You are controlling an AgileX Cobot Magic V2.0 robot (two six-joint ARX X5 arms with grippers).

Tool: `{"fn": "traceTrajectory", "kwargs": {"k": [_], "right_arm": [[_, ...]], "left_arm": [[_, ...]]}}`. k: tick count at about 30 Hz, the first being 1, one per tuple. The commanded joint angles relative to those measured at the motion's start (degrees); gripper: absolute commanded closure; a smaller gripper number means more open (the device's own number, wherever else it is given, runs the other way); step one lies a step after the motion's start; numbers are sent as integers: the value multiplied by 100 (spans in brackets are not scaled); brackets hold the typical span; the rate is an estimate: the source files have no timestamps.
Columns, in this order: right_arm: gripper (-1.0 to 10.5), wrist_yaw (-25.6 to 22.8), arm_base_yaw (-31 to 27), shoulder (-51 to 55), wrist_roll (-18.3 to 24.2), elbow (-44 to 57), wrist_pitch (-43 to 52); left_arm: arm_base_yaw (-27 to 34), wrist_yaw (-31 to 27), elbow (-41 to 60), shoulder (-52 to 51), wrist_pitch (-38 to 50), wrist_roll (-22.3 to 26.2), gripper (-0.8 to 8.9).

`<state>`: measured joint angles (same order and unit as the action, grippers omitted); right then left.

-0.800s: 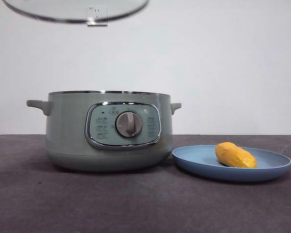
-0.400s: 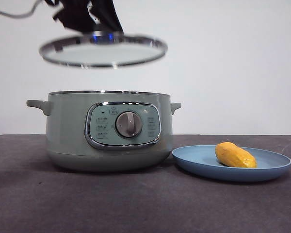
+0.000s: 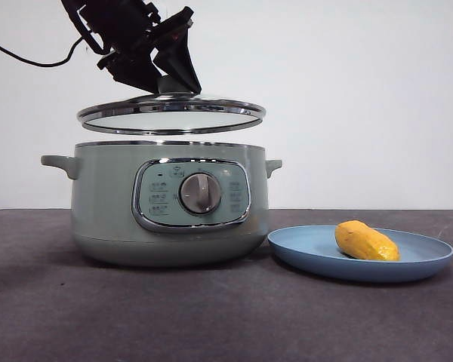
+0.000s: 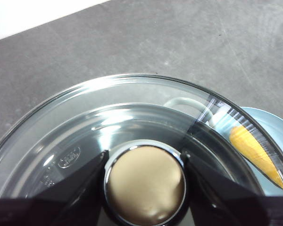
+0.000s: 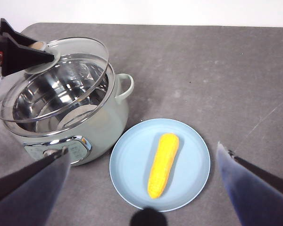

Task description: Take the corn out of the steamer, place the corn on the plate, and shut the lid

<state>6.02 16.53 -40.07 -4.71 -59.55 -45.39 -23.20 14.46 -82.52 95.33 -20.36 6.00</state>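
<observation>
A: Lid (image 3: 171, 113)? Tools?
B: Left tool (image 3: 168, 75) clenched on its knob (image 4: 145, 184), hovering just above steamer (image 3: 166, 204). Glass looked heavy, slick, breakable; knob was the right hold. Corn (image 3: 366, 241) lay on plate (image 3: 309, 253). Right tool (image 5: 144, 188) gaped, empty.

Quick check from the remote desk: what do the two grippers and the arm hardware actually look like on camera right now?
The left gripper has matte black, wedge-shaped jaws on a black angular wrist block, with a thin black cable looping off to the side. The right gripper shows broad, flat, black jaws tapering to edges, blurred up close. No markings are legible.
</observation>
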Motion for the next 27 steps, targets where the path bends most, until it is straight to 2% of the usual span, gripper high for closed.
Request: {"fn": "traceTrajectory", "kwargs": {"k": [1, 27], "right_arm": [[350, 0, 13, -4, -39, 44, 31], [350, 2, 13, -4, -17, 44, 31]], "left_arm": [[-9, 22, -76, 116, 229, 33, 822], [-184, -249, -66, 254, -254, 175, 822]]}}
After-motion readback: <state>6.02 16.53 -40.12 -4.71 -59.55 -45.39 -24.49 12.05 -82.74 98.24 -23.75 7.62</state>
